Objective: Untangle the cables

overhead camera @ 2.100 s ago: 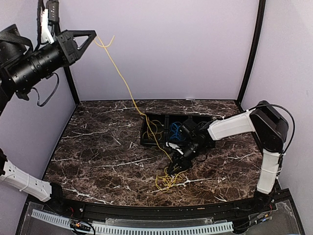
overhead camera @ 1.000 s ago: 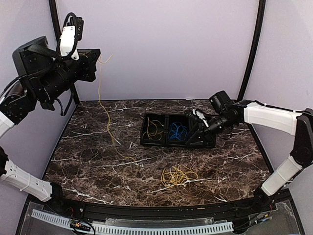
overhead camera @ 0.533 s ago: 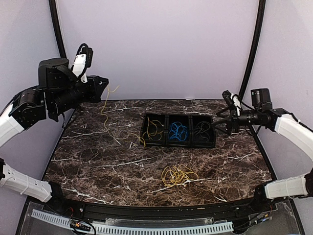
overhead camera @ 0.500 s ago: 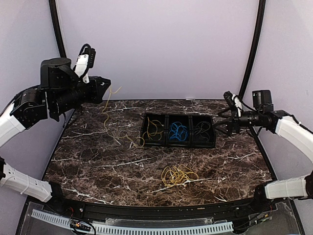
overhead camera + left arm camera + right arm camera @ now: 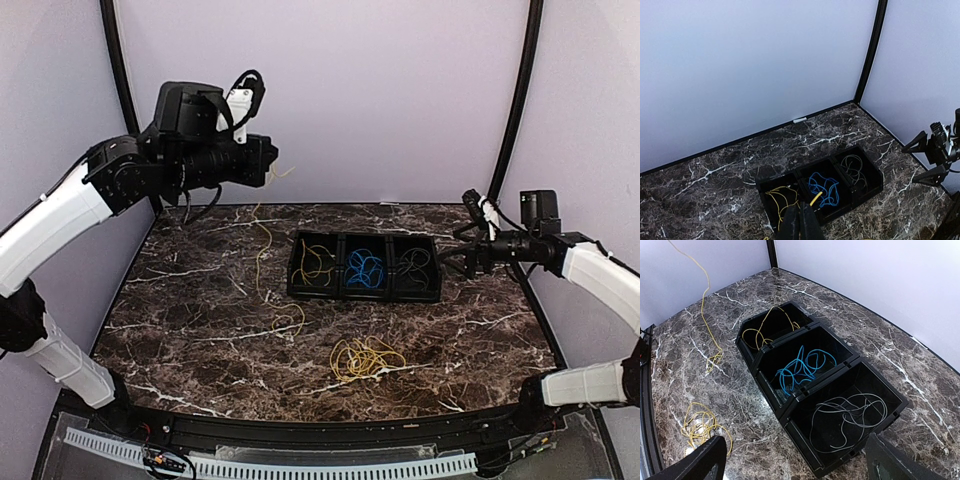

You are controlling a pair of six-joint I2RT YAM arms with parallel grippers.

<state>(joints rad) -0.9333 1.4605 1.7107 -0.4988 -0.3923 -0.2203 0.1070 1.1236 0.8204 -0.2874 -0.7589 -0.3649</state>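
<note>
Lilac walls (image 5: 380, 100) enclosed the dark marble table (image 5: 190, 300). The left gripper (image 5: 268, 166) pinched a yellow cable (image 5: 262, 250), which hung near-vertical left of the black tray (image 5: 362, 294), its lower end looped on the marble. This gripper had swung nearer the tray. The right gripper (image 5: 466, 236) gaped, right of the tray.
</note>
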